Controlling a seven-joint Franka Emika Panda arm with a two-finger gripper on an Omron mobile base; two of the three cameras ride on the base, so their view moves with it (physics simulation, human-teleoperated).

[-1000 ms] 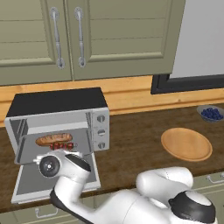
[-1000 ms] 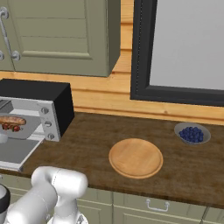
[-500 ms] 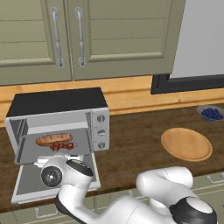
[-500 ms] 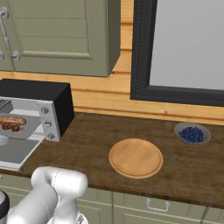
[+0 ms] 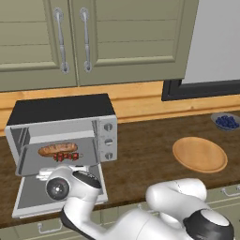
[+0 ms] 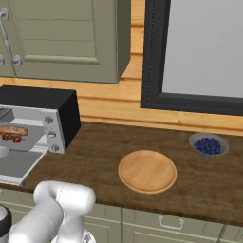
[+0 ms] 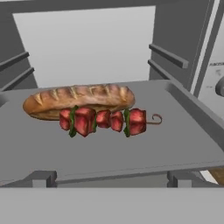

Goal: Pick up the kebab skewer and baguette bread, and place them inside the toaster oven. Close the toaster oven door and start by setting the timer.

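Backing claw further from baguette bread, door unchanged

Toaster oven door below the hand: front part hidden by the arm. Toaster oven cut off at right base view's left edge. Ahead of the hand, baguette bread lower front covered by kebab skewer. Knob markings too small.

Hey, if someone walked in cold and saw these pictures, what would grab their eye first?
The toaster oven at the counter's left end, its door dropped open, with the baguette bread and kebab skewer lying side by side on the tray inside. Next, the round wooden board and bowl of blueberries to the right.
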